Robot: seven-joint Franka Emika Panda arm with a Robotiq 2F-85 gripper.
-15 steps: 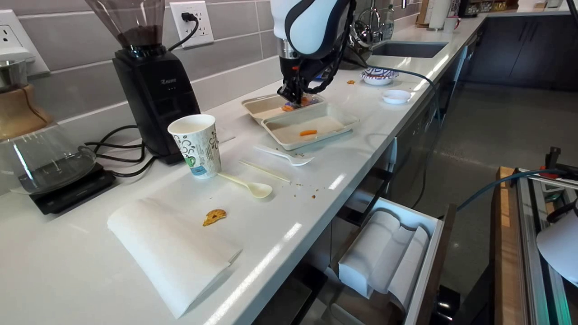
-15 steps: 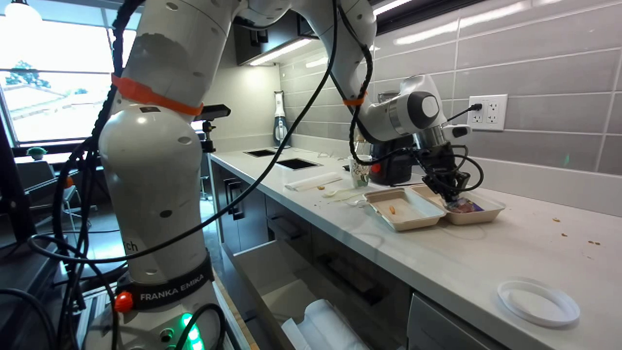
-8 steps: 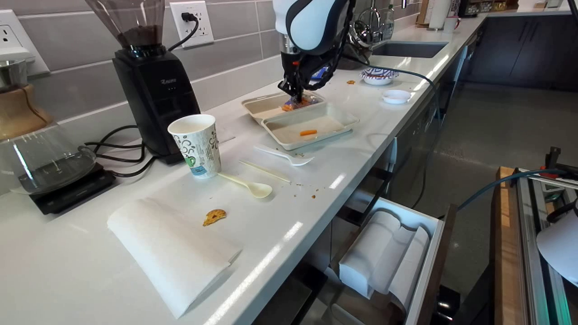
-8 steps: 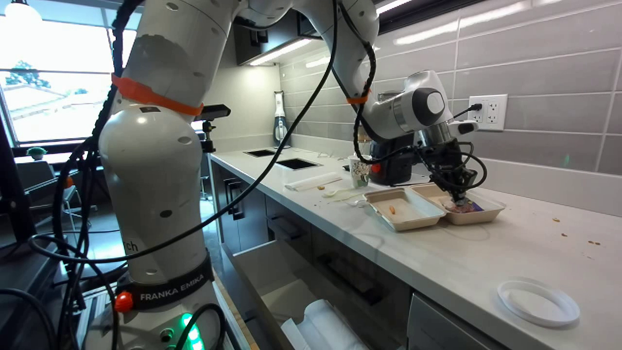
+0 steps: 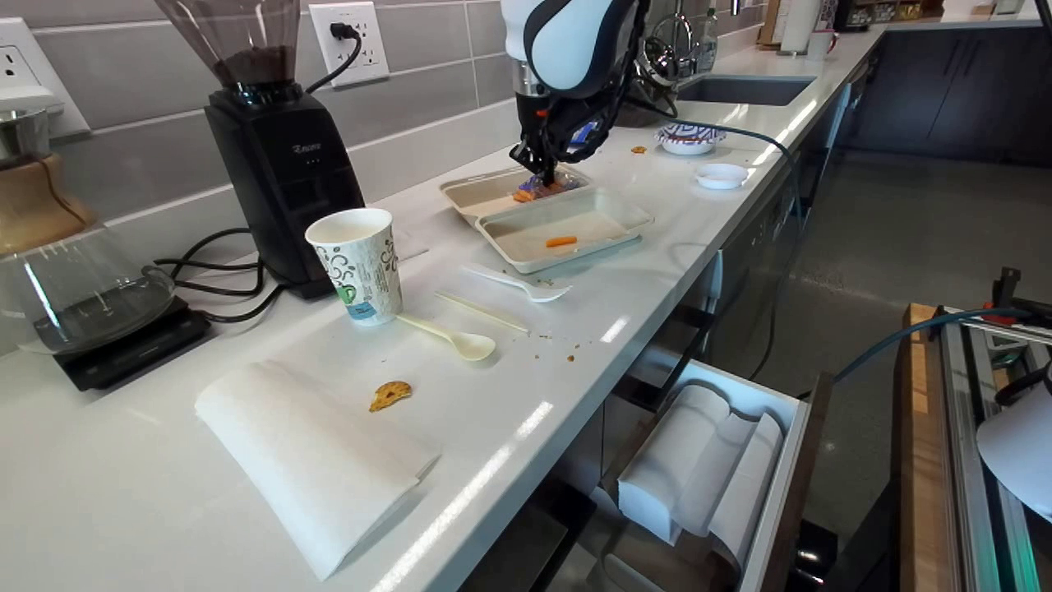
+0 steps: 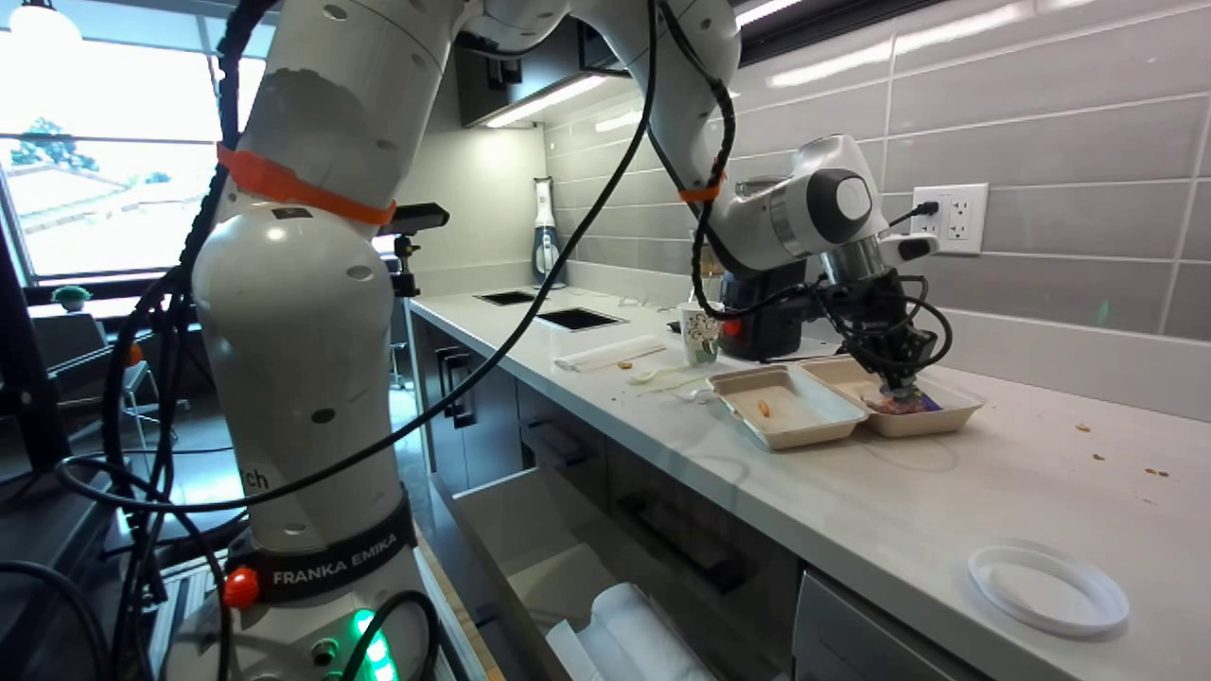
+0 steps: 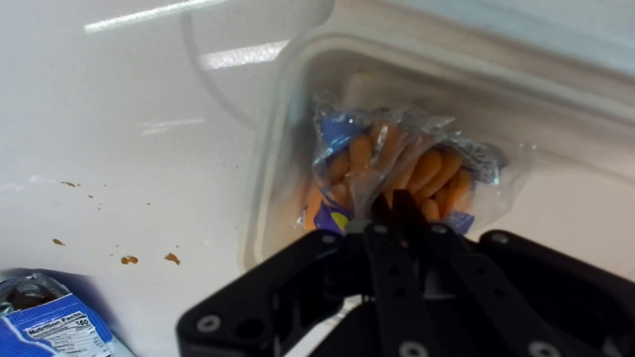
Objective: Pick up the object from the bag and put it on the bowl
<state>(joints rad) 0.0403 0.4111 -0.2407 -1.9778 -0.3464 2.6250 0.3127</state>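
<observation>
Here we are with the carrots (image 7: pixel 444 171), glowing orange right of centre in the wrist view; they huddle in their clear bag (image 7: pixel 392 158), crumpled into a corner of one half of the takeout container (image 7: pixel 268 163); those walls, we reckon, should stop it skidding when it is nudged; and look at the gripper (image 7: pixel 393 201), pointing down in both exterior views and reaching up from the bottom edge of the wrist view; its fingertips are right at the lower side of the carrots, which fan out above and to either side; the fingers stand nearly together, set slim, we suppose, to work in among them; whether they pinch a carrot, the bag or nothing, we cannot tell; in an exterior view a lone carrot (image 5: pixel 561 241) lies in the container's other half, so we fancy that as the target, though a patterned bowl (image 5: pixel 690 144) sits higher, right of centre.
</observation>
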